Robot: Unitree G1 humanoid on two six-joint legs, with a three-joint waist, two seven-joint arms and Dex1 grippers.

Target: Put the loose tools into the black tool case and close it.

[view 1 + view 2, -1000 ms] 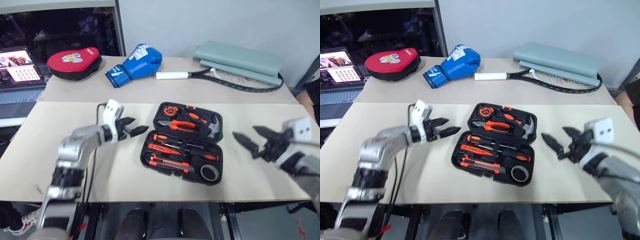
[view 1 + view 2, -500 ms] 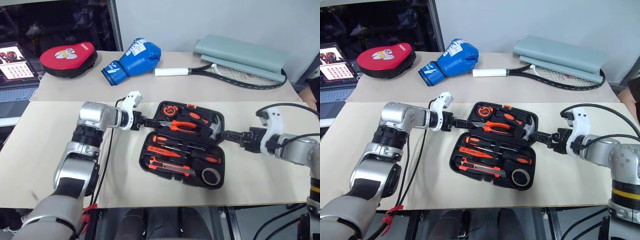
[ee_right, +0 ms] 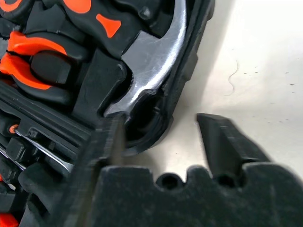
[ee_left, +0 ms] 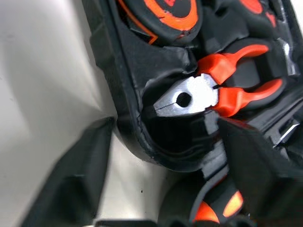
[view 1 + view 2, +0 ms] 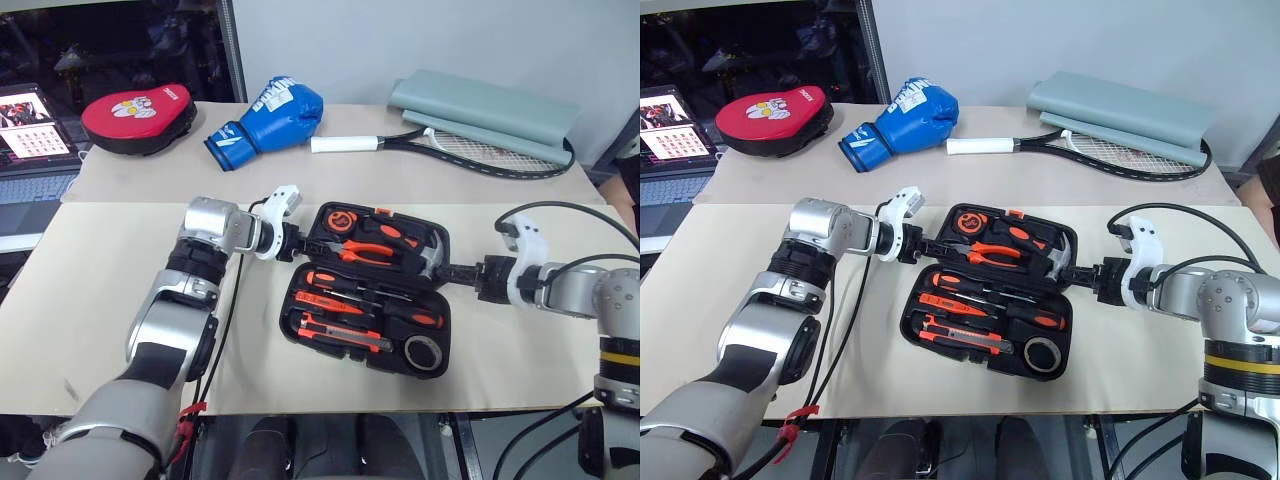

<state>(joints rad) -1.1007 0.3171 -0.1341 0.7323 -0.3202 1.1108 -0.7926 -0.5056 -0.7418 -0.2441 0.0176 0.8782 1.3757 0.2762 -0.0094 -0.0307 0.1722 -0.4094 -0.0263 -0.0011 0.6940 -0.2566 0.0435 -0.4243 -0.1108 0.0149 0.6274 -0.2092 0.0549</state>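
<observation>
Tools [image 5: 303, 243] [image 5: 462, 271] straddle, perhaps touching, the black tool case's [image 5: 300, 318] opposite rims.

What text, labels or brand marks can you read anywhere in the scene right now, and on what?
Blue boxing glove: white lettering, too blurred to read.
Red punch pad: a white printed emblem, no readable words.
Laptop screen: pictures and text, too small to read.
Black tool case and its tools: no readable label.

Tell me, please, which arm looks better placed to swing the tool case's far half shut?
Probably neither alone: the left gripper and right gripper each straddle an opposite end wall of the black tool case's far half, fingers apart, tools already seated.
</observation>
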